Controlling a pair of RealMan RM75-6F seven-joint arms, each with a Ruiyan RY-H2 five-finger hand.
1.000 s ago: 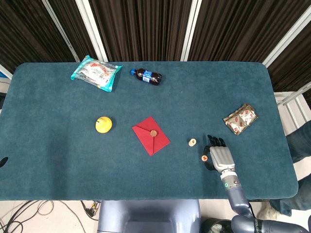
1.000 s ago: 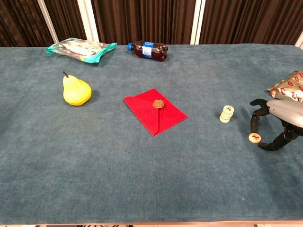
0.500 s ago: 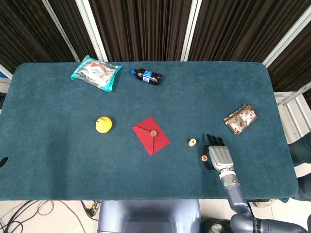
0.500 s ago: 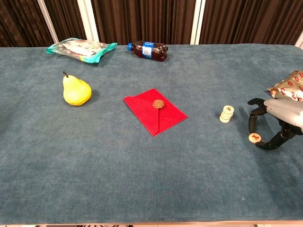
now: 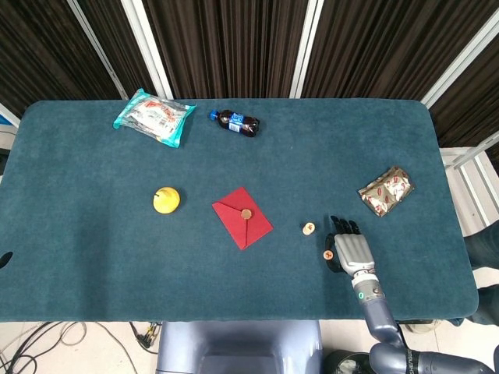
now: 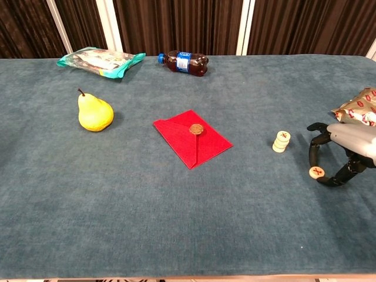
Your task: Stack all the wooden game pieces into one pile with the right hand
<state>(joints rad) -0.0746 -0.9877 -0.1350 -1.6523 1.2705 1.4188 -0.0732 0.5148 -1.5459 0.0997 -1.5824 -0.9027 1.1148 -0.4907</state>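
Note:
A short stack of round wooden pieces (image 6: 281,141) marked with a red X stands right of centre, and shows small in the head view (image 5: 309,228). A single wooden piece (image 6: 316,172) lies flat on the blue cloth to the stack's right, X face up (image 5: 328,253). My right hand (image 6: 351,141) arches over that piece, a fingertip just behind it and the thumb just right of it. Whether they touch it I cannot tell. From above, the right hand (image 5: 352,249) lies palm down beside the piece. Only a dark tip of the left hand shows, at the head view's left edge.
A red envelope (image 6: 192,138) lies mid-table, with a yellow pear (image 6: 94,113) to its left. At the back are a cola bottle (image 6: 183,63) and a teal snack bag (image 6: 100,60). A foil packet (image 6: 361,106) sits just behind my right hand.
My right hand has hardly moved, its fingers still around the single piece. The piece and the stack have stayed where they were.

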